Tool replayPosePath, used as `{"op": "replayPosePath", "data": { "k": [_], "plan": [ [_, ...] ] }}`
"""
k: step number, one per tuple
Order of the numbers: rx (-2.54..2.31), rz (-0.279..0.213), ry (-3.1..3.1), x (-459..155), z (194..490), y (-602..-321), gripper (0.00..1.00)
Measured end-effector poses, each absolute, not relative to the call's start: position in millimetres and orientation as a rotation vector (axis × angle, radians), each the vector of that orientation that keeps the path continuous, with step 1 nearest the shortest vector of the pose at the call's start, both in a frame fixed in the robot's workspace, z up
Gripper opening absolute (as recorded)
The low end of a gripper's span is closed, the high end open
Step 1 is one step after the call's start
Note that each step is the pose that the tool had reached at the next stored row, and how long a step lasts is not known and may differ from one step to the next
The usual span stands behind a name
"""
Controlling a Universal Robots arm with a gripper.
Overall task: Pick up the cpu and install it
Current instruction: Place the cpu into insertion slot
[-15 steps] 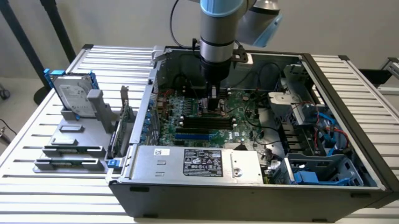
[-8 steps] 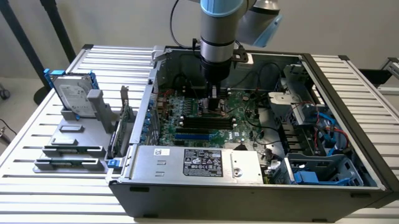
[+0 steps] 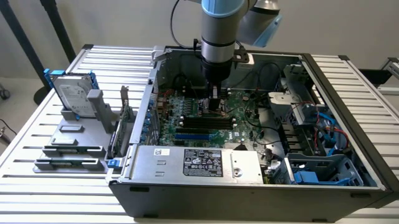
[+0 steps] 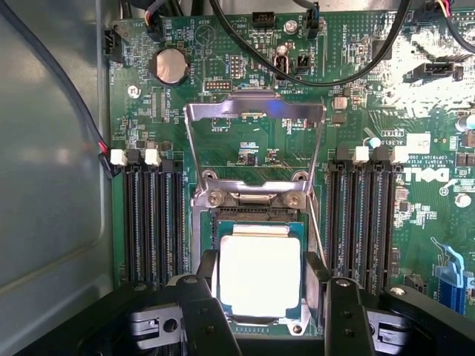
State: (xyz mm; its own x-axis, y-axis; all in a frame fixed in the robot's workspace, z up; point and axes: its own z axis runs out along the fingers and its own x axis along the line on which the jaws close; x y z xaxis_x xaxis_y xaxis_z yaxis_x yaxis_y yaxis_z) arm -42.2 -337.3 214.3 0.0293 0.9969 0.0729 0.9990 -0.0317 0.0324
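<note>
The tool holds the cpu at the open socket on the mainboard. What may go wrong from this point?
The tool grips the cpu by its edges at the socket; I cannot tell if it sits level, and a tilted or shifted chip might damage the contacts.
The memory slots lie close on both sides, so the tool might scrape them.
The open retention frame stands just beyond the socket; a drift toward it might knock the chip.
</note>
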Motion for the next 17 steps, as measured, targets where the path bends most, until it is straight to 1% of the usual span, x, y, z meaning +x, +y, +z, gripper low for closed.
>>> {"op": "replayPosePath", "data": {
  "k": [17],
  "plan": [
    [-2.257,-0.118,-2.157,-42.5,208.7,-331.7,0.55]
  ]
}}
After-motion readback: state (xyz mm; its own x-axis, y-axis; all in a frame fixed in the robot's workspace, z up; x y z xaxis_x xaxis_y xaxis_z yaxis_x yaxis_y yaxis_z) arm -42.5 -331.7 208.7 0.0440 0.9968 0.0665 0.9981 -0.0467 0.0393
